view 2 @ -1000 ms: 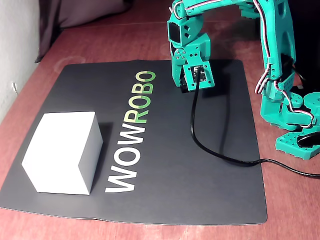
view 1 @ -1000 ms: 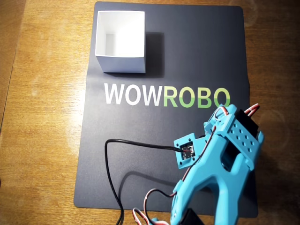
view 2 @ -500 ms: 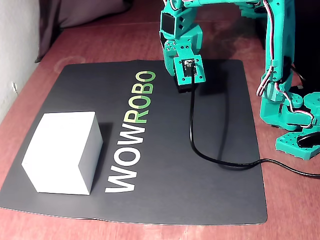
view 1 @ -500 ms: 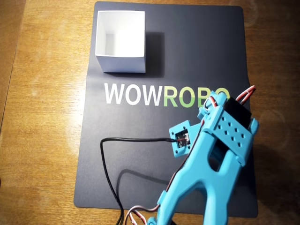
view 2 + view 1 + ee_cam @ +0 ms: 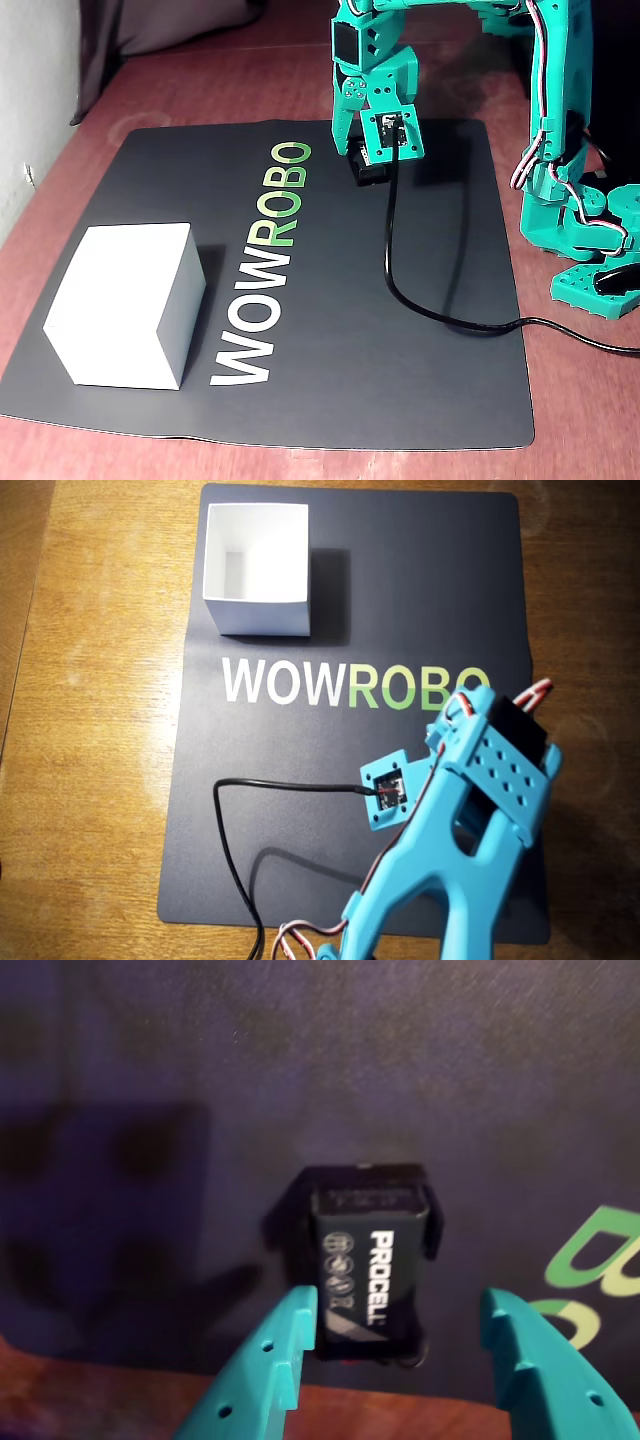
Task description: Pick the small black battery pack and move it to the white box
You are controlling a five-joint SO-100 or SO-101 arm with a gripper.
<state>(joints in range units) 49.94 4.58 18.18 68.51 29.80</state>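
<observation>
The small black battery pack [image 5: 372, 1272] with white "PROCELL" lettering lies flat on the dark mat, a trace of red wire at its near end. My gripper [image 5: 398, 1302] is open and low over it. The left finger [image 5: 272, 1355] is close beside the pack and the right finger [image 5: 535, 1355] stands apart from it. In the fixed view the gripper [image 5: 358, 152] points down at the pack [image 5: 370, 173] near the mat's far edge. In the overhead view the arm [image 5: 480, 780] hides the pack. The white box [image 5: 257, 570] [image 5: 125, 300] stands at the mat's other end.
A dark mat [image 5: 300, 860] with "WOWROBO" lettering [image 5: 262, 270] covers the wooden table [image 5: 90, 780]. A black camera cable [image 5: 420, 300] loops across the mat from the wrist. The arm's base [image 5: 580, 230] stands at the right in the fixed view.
</observation>
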